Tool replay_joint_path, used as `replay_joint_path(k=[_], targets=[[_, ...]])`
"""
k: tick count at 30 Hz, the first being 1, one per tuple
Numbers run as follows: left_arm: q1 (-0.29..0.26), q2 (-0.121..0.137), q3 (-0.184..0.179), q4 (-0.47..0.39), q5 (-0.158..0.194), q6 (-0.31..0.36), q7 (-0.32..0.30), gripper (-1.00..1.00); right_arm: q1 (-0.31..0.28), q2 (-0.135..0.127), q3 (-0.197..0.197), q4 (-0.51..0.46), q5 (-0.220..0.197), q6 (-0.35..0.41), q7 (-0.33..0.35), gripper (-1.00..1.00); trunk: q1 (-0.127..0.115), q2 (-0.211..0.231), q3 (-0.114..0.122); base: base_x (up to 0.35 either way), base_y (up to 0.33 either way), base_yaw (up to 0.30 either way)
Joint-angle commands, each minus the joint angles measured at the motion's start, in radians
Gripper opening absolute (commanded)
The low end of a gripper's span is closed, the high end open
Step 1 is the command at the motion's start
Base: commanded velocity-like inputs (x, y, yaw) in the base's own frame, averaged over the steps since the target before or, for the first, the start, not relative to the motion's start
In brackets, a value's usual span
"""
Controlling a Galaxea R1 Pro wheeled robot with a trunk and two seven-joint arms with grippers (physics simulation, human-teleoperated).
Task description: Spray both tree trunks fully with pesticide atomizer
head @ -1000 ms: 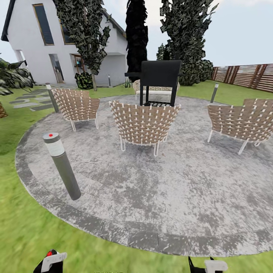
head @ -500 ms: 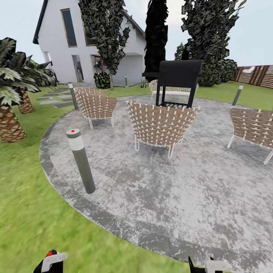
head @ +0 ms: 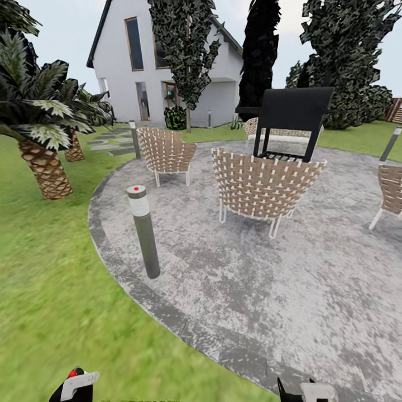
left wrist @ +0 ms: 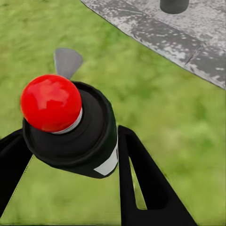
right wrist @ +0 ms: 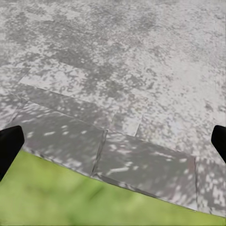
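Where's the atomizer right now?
In the left gripper: the left wrist view shows the pesticide atomizer clamped between its fingers over the lawn, near the patio kerb.

The floor spreads ahead and to the right, with lawn on its left and near side. A bollard lamp stands on the floor near its left kerb. Behind it sit 2 woven chairs, with a grill behind the nearer one. A palm stands on the lawn at far left. The trees rise behind the floor, before the house. At the near edge, the left gripper hangs over the lawn and the right gripper over the kerb.
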Motion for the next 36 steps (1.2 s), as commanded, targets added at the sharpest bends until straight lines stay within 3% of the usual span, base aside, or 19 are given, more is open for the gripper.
replay_joint_path(k=[1,36], targets=[[-0.001,0.0,0.001,0.001,0.0,-0.003,0.0,-1.0,0.0,0.0,-0.003,0.0,0.006,-0.003,0.0,1.0,0.0,0.0,-0.001,0.0,0.0,0.272],[-0.002,-0.004,0.003,0.0,0.003,0.001,0.0,-1.0,0.0,0.0,-0.001,-0.002,0.006,-0.003,0.0,1.0,0.0,0.0,-0.001,0.0,0.0,0.273]])
